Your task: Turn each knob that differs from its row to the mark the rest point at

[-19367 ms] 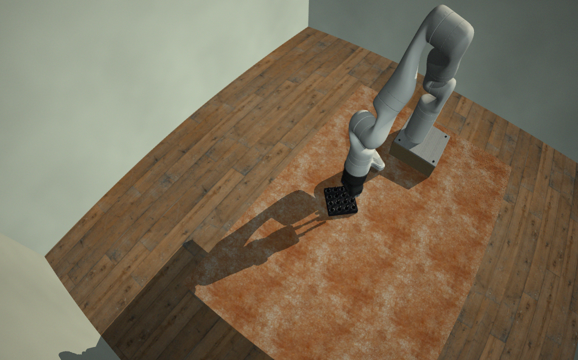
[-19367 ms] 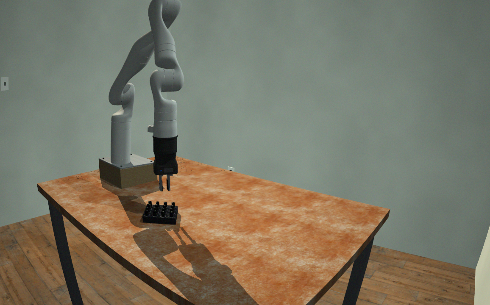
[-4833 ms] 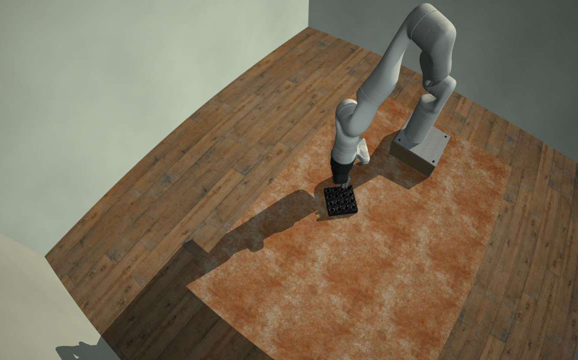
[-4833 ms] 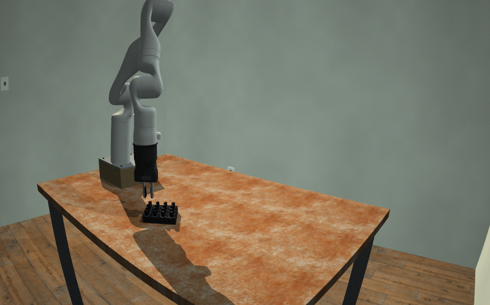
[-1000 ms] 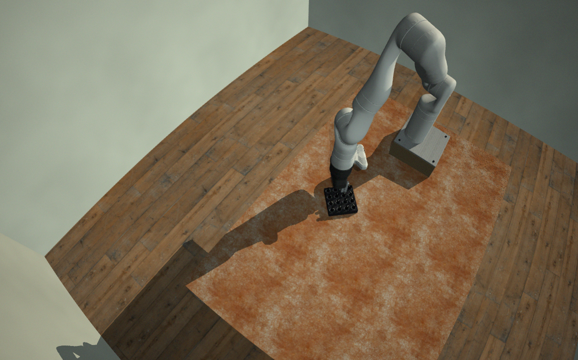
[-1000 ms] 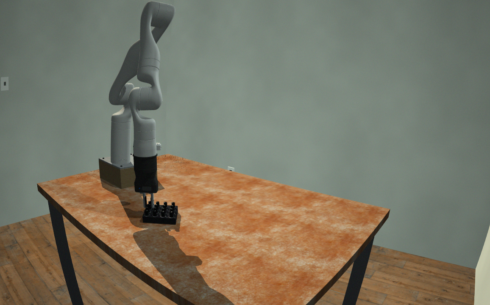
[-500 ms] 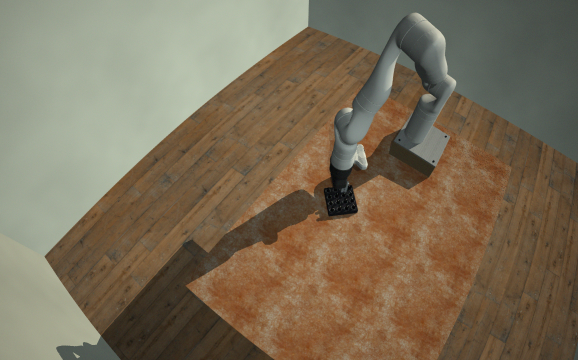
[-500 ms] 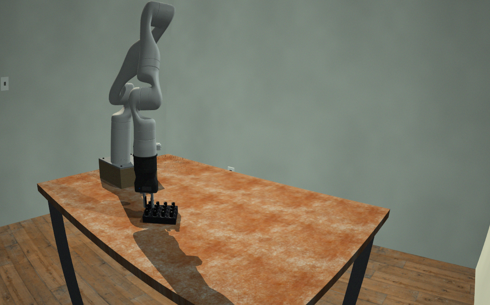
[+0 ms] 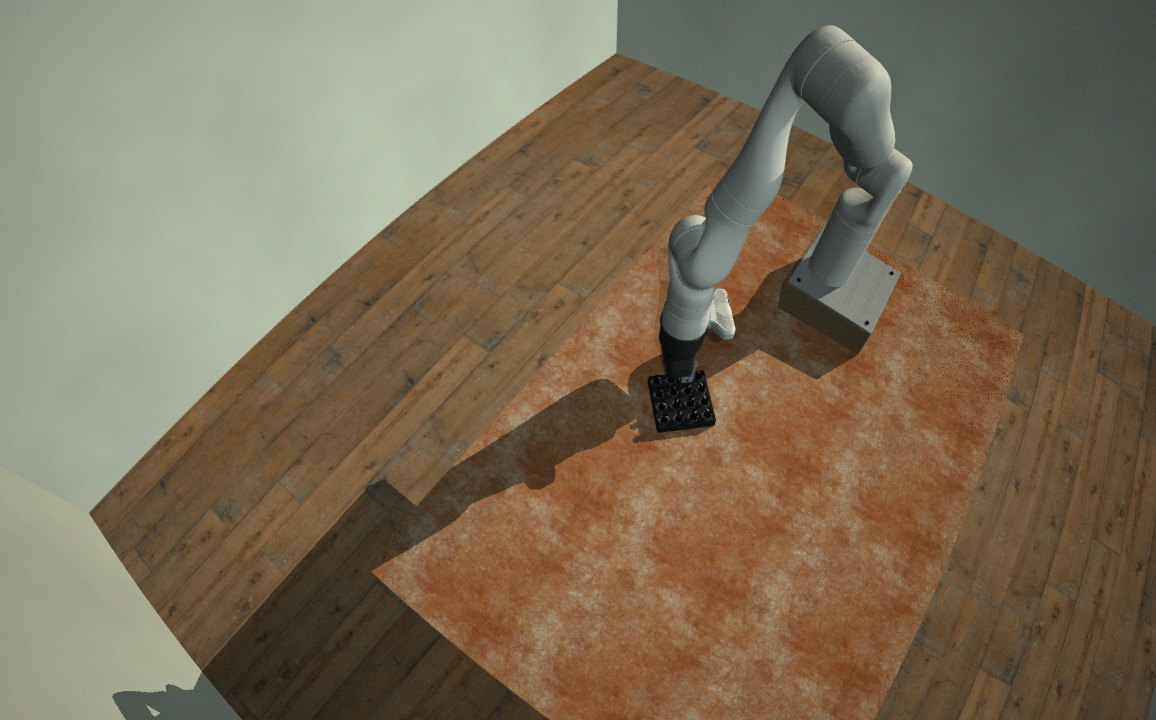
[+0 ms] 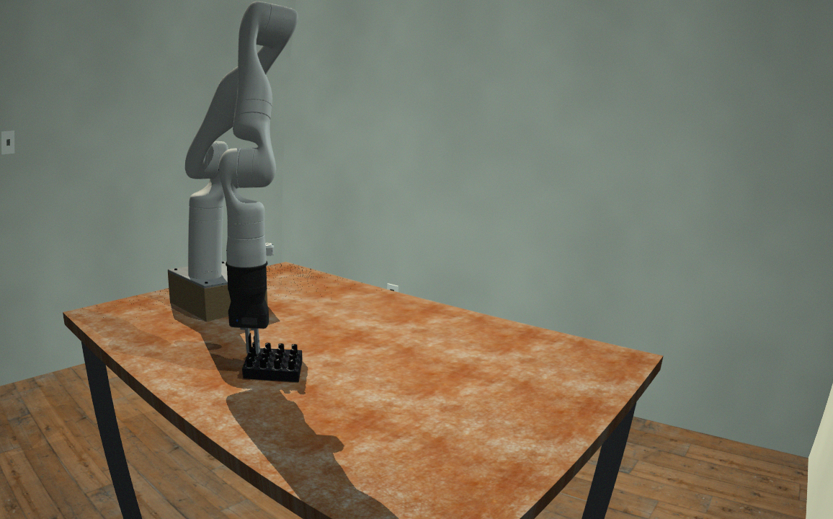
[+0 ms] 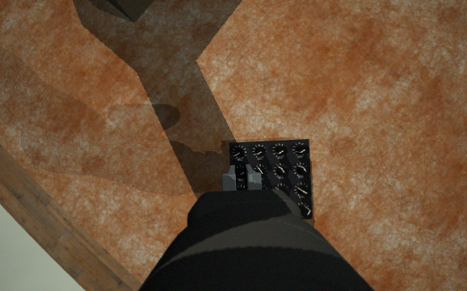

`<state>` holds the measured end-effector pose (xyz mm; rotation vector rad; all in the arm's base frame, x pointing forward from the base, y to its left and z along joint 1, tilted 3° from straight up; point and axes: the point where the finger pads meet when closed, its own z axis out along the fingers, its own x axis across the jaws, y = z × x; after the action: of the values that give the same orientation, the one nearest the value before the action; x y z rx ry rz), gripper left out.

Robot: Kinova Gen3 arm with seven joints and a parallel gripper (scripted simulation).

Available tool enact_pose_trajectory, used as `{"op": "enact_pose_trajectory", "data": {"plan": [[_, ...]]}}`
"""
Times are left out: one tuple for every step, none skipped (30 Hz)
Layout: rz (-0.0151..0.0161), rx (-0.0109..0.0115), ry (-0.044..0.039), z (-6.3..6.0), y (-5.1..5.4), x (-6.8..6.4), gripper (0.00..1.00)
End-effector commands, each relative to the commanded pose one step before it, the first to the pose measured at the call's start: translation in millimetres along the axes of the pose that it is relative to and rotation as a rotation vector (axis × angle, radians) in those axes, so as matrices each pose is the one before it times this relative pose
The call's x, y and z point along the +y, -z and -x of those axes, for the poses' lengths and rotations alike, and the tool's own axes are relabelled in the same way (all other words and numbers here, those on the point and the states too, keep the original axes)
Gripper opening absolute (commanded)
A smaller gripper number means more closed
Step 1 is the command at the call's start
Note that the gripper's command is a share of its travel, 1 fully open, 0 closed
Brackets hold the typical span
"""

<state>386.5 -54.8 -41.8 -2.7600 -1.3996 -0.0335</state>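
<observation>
The black knob box (image 9: 698, 416) (image 10: 274, 372) (image 11: 291, 160) stands flat on the rust-coloured table (image 9: 743, 555) (image 10: 471, 361) (image 11: 379, 101), with sixteen knobs in four rows. My gripper (image 9: 680, 377) (image 10: 252, 349) (image 11: 240, 173) points straight down over the box's corner nearest the arm's base. In the wrist view its two grey fingers are closed against both sides of one knob (image 11: 241, 174), in the leftmost column and second row from the top of that view. The wrist hides the knobs below it. The white lines on the visible knobs point in differing directions.
The arm's base block (image 9: 837, 300) (image 10: 197, 296) stands on the table behind the box. The table's edge (image 11: 35, 210) runs diagonally at the lower left of the wrist view, a short way from the box.
</observation>
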Motion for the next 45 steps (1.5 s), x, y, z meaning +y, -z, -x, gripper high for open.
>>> {"op": "enact_pose_trajectory", "data": {"plan": [[0.00153,0.00085,-0.00005,-0.27,0.61,0.57,0.3],[0.0,0.0,0.0,0.0,0.0,0.0,0.3],[0.0,0.0,0.0,0.0,0.0,0.0,0.3],[0.0,0.0,0.0,0.0,0.0,0.0,0.3],[0.0,0.0,0.0,0.0,0.0,0.0,0.3],[0.0,0.0,0.0,0.0,0.0,0.0,0.3],[0.0,0.0,0.0,0.0,0.0,0.0,0.3],[0.0,0.0,0.0,0.0,0.0,0.0,0.3],[0.0,0.0,0.0,0.0,0.0,0.0,0.3],[0.0,0.0,0.0,0.0,0.0,0.0,0.3],[0.0,0.0,0.0,0.0,0.0,0.0,0.3],[0.0,0.0,0.0,0.0,0.0,0.0,0.3],[0.0,0.0,0.0,0.0,0.0,0.0,0.3],[0.0,0.0,0.0,0.0,0.0,0.0,0.3],[0.0,0.0,0.0,0.0,0.0,0.0,0.3],[0.0,0.0,0.0,0.0,0.0,0.0,0.3],[0.0,0.0,0.0,0.0,0.0,0.0,0.3],[0.0,0.0,0.0,0.0,0.0,0.0,0.3],[0.0,0.0,0.00001,0.0,0.0,0.0,0.3],[0.0,0.0,0.00008,0.0,0.0,0.0,0.3],[0.0,0.0,0.00022,0.0,0.0,0.0,0.3],[0.0,0.0,0.00041,0.0,0.0,0.0,0.3],[0.0,0.0,0.00067,0.0,0.0,0.0,0.3],[0.0,0.0,0.00098,0.0,0.0,0.0,0.3],[0.0,0.0,0.00134,0.0,0.0,0.0,0.3],[0.0,0.0,0.00175,0.0,0.0,0.0,0.3],[0.0,0.0,0.0022,0.0,0.0,0.0,0.3],[0.0,0.0,0.0027,0.0,0.0,0.0,0.3],[0.0,0.0,0.00323,0.0,0.0,0.0,0.3],[0.0,0.0,0.0038,0.0,0.0,0.0,0.3],[0.0,0.0,0.00439,0.0,0.0,0.0,0.3],[0.0,0.0,0.0,0.0,0.0,0.0,0.3],[0.0,0.0,0.0,0.0,0.0,0.0,0.3],[0.0,0.0,0.00502,0.0,0.0,0.0,0.3],[0.00001,0.0,0.00567,0.0,0.0,0.0,0.3],[0.0,0.0,0.00635,0.0,0.0,0.0,0.3],[0.0,0.0,0.00704,0.0,0.0,0.0,0.3],[0.0,0.0,0.00775,0.0,0.0,0.0,0.3],[0.0,0.0,0.00848,0.0,0.0,0.0,0.3],[0.0,0.0,0.00921,0.0,0.0,0.0,0.3],[-0.00001,0.0,0.00997,0.0,0.0,0.0,0.3],[0.0,0.0,0.01072,0.0,0.0,0.0,0.3],[0.00001,0.0,0.01147,0.0,0.0,0.01,0.3],[-0.00001,0.0,0.01224,0.0,0.0,-0.01,0.3],[0.0,0.0,0.013,0.0,0.0,0.0,0.3]]}}
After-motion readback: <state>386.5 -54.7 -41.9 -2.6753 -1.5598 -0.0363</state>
